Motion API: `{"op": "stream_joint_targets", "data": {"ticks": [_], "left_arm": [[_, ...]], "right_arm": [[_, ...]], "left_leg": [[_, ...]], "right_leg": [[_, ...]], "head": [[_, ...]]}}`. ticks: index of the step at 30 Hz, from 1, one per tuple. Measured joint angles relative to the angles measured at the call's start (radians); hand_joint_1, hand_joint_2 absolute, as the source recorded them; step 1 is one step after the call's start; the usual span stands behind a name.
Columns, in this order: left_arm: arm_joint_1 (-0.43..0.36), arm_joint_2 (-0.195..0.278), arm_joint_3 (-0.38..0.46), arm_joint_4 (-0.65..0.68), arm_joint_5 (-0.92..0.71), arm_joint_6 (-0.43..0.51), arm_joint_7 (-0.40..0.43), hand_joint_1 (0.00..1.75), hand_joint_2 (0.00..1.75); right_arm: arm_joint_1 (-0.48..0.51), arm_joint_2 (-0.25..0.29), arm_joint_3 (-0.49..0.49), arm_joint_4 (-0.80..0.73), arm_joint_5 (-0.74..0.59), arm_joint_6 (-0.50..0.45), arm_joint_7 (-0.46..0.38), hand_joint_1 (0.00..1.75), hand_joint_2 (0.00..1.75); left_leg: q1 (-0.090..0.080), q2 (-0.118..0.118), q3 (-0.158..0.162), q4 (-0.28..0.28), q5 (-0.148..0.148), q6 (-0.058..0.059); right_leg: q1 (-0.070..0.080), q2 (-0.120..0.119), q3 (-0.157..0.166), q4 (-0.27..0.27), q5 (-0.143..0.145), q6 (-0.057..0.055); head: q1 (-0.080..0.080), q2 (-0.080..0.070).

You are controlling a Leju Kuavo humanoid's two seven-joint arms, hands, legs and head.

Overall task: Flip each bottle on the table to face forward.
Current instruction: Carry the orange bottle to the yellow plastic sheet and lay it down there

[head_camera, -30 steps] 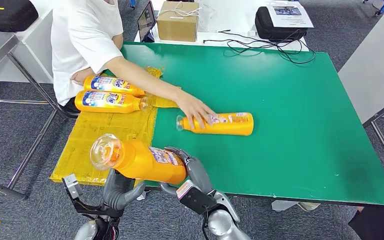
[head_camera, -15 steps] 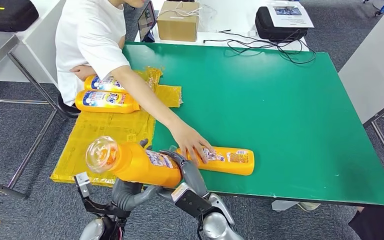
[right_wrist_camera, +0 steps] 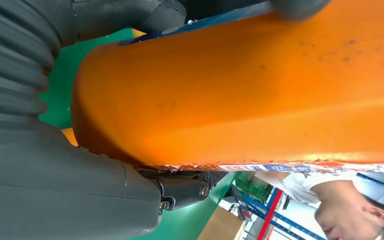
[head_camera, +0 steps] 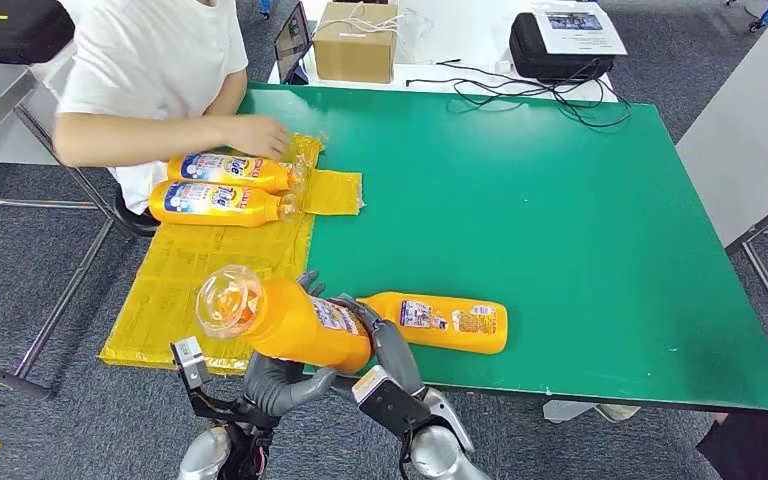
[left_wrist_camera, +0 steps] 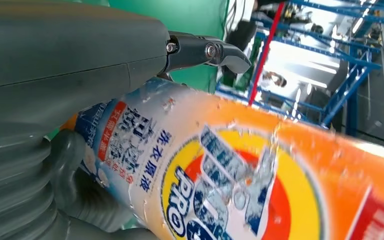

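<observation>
Head view: held bottle (head_camera: 290, 322), orange, raised off the table (head_camera: 580, 200) and clasped from both sides by left hand (head_camera: 280, 385) and right hand (head_camera: 385, 350), probably for turning its label frontward. Second bottle (head_camera: 440, 322) lay just beyond the right hand, awaiting handling.

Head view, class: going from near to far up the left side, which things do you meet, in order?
Left hand → held bottle → yellow sheet → two labelled bottles → person's hand
</observation>
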Motion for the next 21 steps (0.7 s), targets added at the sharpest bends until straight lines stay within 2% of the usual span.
{"op": "stream_joint_targets", "data": {"ticks": [6, 21], "left_arm": [[0.006, 0.0, -0.013, -0.021, -0.069, 0.06, -0.031, 0.0, 1.75], [0.014, 0.0, -0.018, -0.033, -0.03, 0.034, -0.011, 0.0, 1.75]], "right_arm": [[0.001, 0.001, 0.0, 0.013, -0.003, -0.009, 0.017, 1.75, 1.75], [0.001, 0.001, -0.005, 0.048, 0.031, -0.043, 0.033, 1.75, 1.75]], "left_leg": [[0.0, 0.0, 0.0, 0.0, 0.0, 0.0], [0.0, 0.0, 0.0, 0.0, 0.0, 0.0]], "right_leg": [[0.0, 0.0, 0.0, 0.0, 0.0, 0.0], [0.0, 0.0, 0.0, 0.0, 0.0, 0.0]], "head": [[0.0, 0.0], [0.0, 0.0]]}}
